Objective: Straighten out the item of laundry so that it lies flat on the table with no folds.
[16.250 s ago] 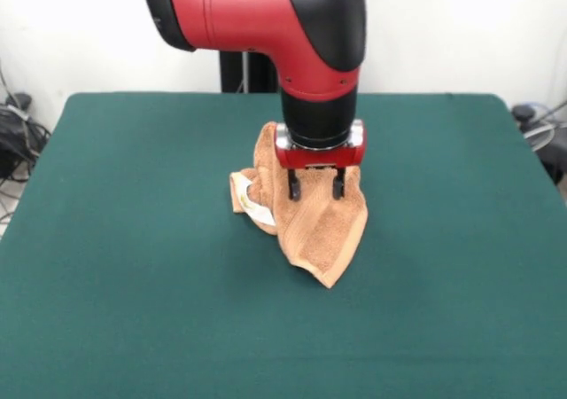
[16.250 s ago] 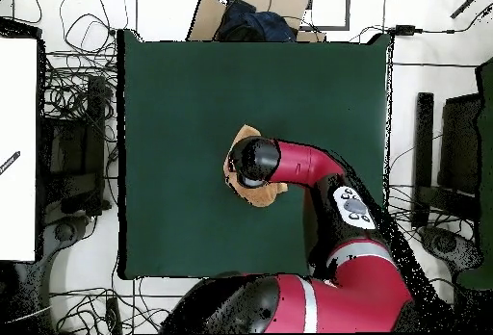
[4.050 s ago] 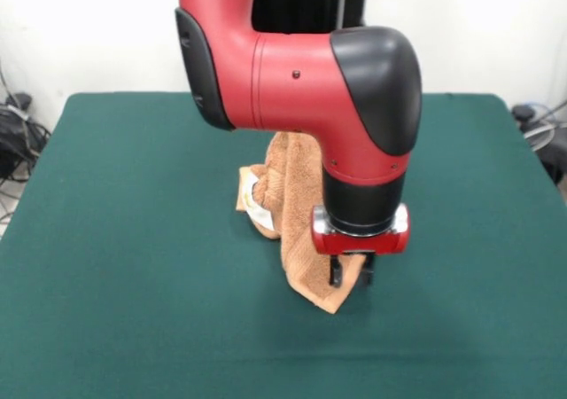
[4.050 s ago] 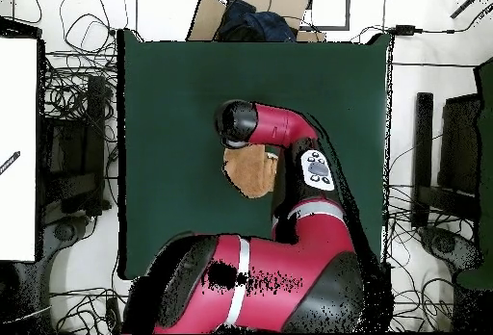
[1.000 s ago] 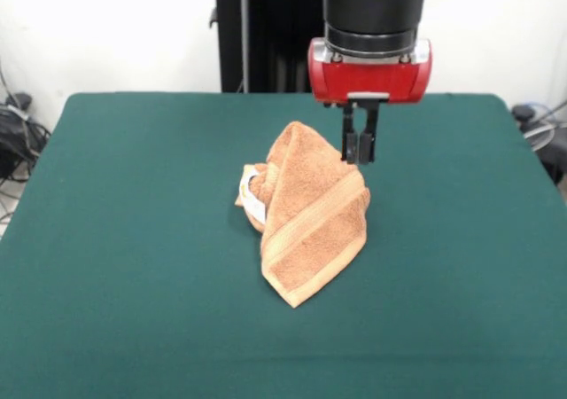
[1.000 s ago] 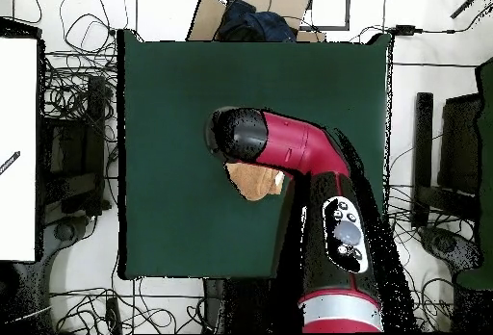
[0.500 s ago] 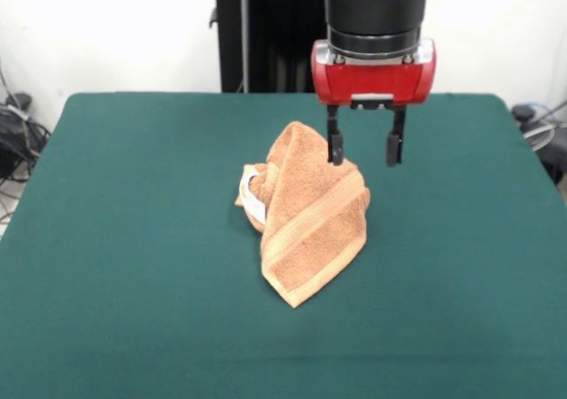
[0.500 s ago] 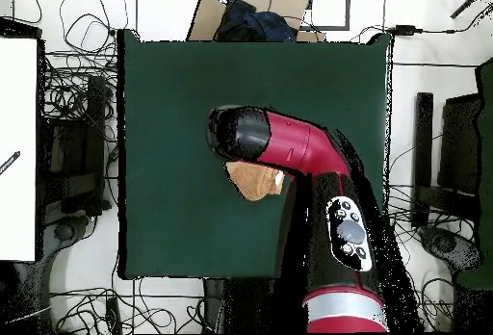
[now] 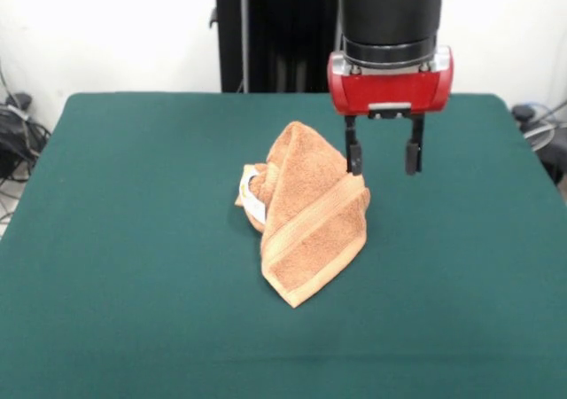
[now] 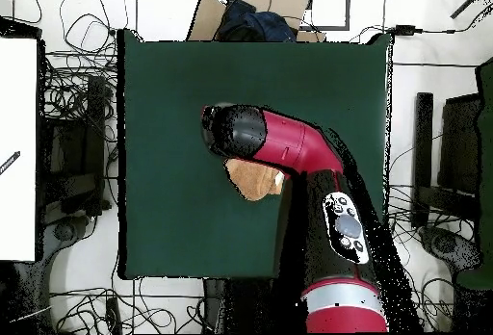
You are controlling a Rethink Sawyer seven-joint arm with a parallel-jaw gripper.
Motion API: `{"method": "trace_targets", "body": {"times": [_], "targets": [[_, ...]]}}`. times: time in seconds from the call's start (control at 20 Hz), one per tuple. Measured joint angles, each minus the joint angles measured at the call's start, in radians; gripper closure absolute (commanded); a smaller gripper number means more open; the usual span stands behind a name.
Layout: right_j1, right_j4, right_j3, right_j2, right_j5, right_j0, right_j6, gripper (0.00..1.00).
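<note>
The orange-tan towel lies folded over and bunched near the middle of the dark green table. One border band runs diagonally across its top layer, and a small white label shows at its left side. My gripper hangs open and empty just above the towel's upper right corner, one finger nearer to the cloth. In the overhead view the arm covers most of the towel, and the gripper itself is hidden under the wrist.
The robot's black pedestal stands behind the table's far edge. Cables and boxes lie on the floor around the table in the overhead view. Green cloth shows on all sides of the towel.
My gripper has opened and let go of the towel's corner, and moved up. The towel has settled on the table in its folded shape.
</note>
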Motion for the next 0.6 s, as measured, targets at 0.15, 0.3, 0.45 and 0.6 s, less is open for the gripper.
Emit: {"method": "trace_targets", "body": {"times": [0.15,0.3,0.45,0.6], "targets": [[0.011,0.0,0.006,0.007,0.0,-0.007,0.0,0.0],[0.026,0.0,0.006,0.015,0.0,-0.017,0.0,0.0],[0.045,0.0,0.006,0.032,0.0,-0.036,0.0,0.0],[0.067,0.0,0.006,0.048,0.0,-0.063,0.0,0.0]]}}
